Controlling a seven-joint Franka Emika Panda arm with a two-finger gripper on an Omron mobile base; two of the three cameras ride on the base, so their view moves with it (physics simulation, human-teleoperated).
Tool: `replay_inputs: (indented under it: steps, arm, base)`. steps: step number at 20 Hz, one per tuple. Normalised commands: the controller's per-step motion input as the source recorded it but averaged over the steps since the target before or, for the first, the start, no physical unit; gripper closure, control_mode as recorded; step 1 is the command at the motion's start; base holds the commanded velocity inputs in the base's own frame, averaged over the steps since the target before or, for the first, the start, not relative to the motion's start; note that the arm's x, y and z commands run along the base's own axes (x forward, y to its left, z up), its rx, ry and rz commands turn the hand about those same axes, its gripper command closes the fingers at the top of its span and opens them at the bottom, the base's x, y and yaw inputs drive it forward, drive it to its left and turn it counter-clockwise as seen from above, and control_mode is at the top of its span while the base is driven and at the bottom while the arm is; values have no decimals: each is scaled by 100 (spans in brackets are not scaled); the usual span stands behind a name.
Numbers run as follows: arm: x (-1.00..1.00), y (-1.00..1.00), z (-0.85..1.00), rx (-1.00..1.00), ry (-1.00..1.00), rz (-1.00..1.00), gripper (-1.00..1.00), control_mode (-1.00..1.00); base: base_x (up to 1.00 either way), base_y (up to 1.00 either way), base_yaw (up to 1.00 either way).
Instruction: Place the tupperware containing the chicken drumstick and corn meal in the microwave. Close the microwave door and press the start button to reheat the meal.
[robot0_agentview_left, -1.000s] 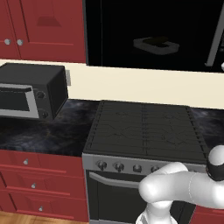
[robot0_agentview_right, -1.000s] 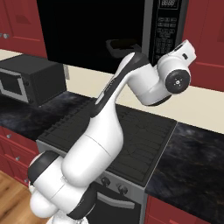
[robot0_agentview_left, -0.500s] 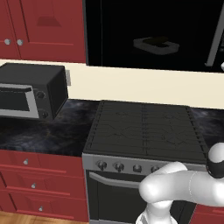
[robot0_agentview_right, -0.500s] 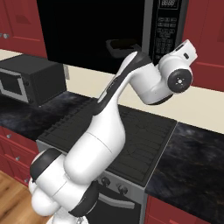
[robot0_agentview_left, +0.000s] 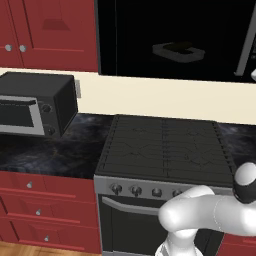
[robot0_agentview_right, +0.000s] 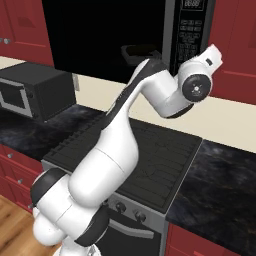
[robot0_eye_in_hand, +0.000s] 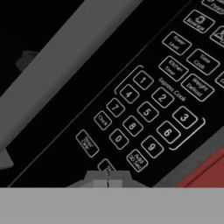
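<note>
Nearest the camera in the hand view, the fingers (robot0_eye_in_hand: 107, 178) sit at the bottom centre of the frame, pressed together with nothing between them. Directly beyond them is the keypad (robot0_eye_in_hand: 151, 109) of the microwave (robot0_agentview_right: 115, 35), number keys running diagonally from lower left to upper right, with a key that appears to be the start key (robot0_eye_in_hand: 87, 143) at lower left of the number block, near the fingertips. The long grey bar of the door handle (robot0_eye_in_hand: 65, 57) crosses the upper left of that frame.

In the right base view the gripper (robot0_agentview_right: 212, 54) is at upper right, close to the control panel (robot0_agentview_right: 191, 30). The microwave door (robot0_agentview_left: 175, 37) looks shut across the cavity.

Farther in, the tupperware (robot0_agentview_left: 178, 51) shows at upper centre of the left base view, faint behind the dark door, resting inside the cavity. Its contents cannot be made out.

Handling judgement:
- The start key is a flat, stiff membrane surface. Contact it with closed fingertips, square to the panel, using a short light press.
- The tupperware is likely light, thin-walled and smooth; if regrasped, take it by the raised rim on a long side and keep it level.
- The door handle is rigid and suited to pushing.
</note>
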Motion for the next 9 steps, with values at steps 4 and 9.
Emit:
replay_inputs:
  steps: [4, 9]
  arm:
    - [63, 0, -12, -4, 0, -17, 100, -100]
    - [52, 0, -16, -1, -3, -16, 100, -100]
  base:
    - [0, 0, 0]
    - [0, 0, 0]
